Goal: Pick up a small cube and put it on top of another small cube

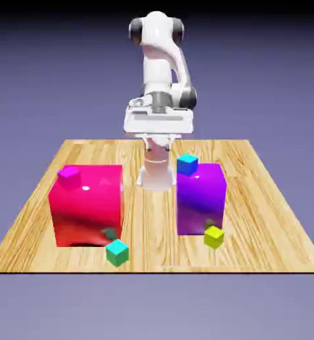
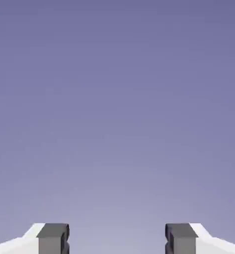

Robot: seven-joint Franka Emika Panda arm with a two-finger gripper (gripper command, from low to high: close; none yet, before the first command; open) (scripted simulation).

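At table's near edge, just in front of big red block (image 1: 86, 204): tiny teal-green cube (image 1: 117, 252), sitting flat on the wood, apart from block face. Looks rigid, light, smooth-sided, prob. a bit slippery; best pinched across two opposite vertical faces, mid-height, fingers square to sides so no twist out. Flat top, crisp edges, brighter teal on top, darker on sides. Further right, yellow-green small cube (image 1: 214, 236) by purple block (image 1: 201, 198). On purple block's far top corner: tiny blue cube (image 1: 187, 164), cyan top, small landing area, so needs centred release. Magenta small cube (image 1: 69, 173) atop red block. Farthest back: gripper (image 2: 117, 239), jaws spread wide, nothing between, facing only backdrop.
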